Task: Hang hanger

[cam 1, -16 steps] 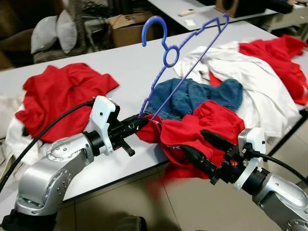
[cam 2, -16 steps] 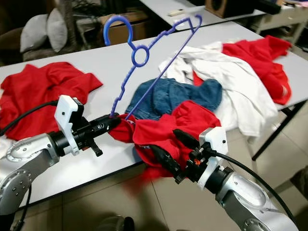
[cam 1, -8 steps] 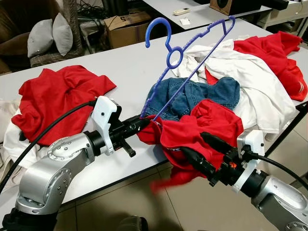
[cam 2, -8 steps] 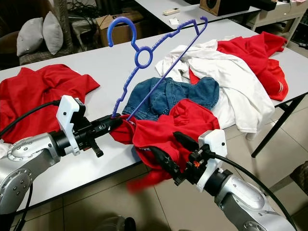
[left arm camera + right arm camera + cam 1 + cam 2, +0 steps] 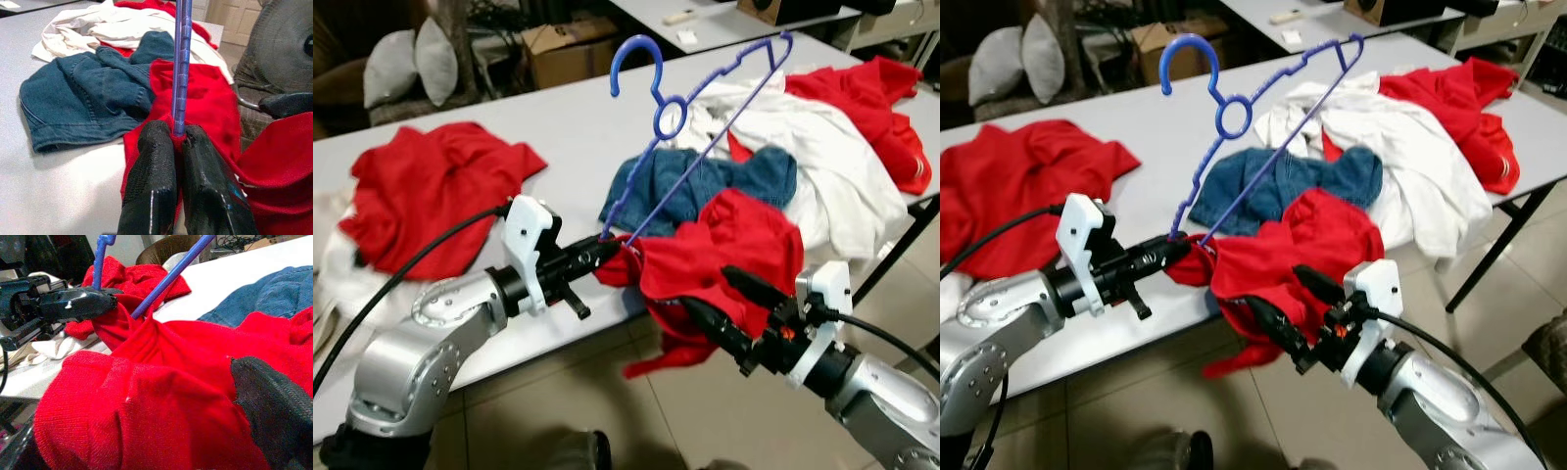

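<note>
We have the left gripper point(image 5: 607, 251) at centre-left of the left eye frame, fingers clamped on the lower corner of the blue hanger point(image 5: 690, 137); the left wrist view confirms both pads point(image 5: 151, 171) pinched tight on the hanger bar with red cloth caught between. The hanger stands tilted up from that grip, hook at upper centre of the frame, above the grey table point(image 5: 548, 117). A red garment point(image 5: 724, 259) is threaded on the hanger's lower end and drapes off the table edge toward lower centre. Our right gripper point(image 5: 720, 308) sits lower right, fingers spread apart around the garment's hanging fold, red cloth between them. On the table behind: blue denim piece point(image 5: 724, 181) at centre, white cloth point(image 5: 832, 176) and more red cloth point(image 5: 881, 108) at upper right, another red shirt point(image 5: 431, 191) at left. Cardboard box point(image 5: 563, 49) and grey cushions point(image 5: 396, 64) along the top edge.
</note>
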